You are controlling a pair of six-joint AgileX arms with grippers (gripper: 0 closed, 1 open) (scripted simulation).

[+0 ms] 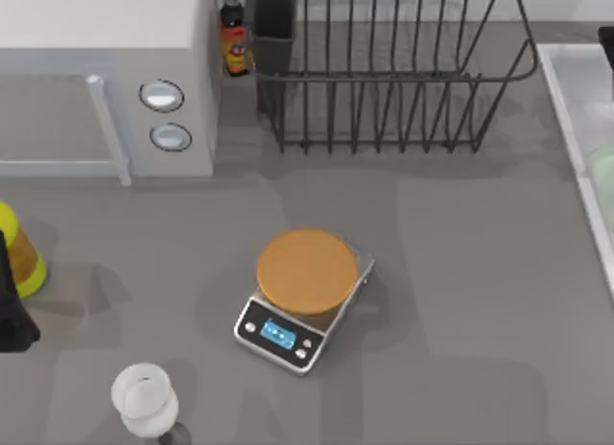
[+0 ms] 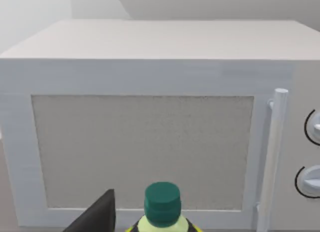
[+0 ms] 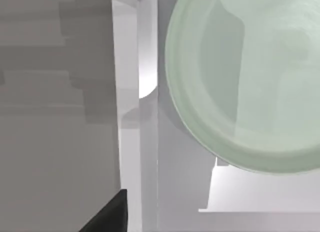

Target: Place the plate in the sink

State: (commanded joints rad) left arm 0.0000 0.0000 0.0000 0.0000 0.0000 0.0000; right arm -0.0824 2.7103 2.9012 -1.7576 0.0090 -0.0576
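Grey counter (image 1: 460, 272), inventory. Far left corner: microwave (image 1: 106, 81). Far edge: sauce bottle (image 1: 233, 33) and wire dish rack (image 1: 393, 71). Centre: kitchen scale (image 1: 302, 296) with orange disc. Left edge: yellow bottle (image 1: 19, 253). Near edge: glass (image 1: 144, 399). Right edge: sink (image 1: 566, 90). Plate (image 3: 250, 82), pale green, lies over the sink basin, inside its rim; whether it rests on the bottom I cannot tell. Left arm parked by the yellow bottle. Jaws of both arms: state cannot be told. Step, by judgement: placement near done; next, confirm release and lift the right arm straight up clear.
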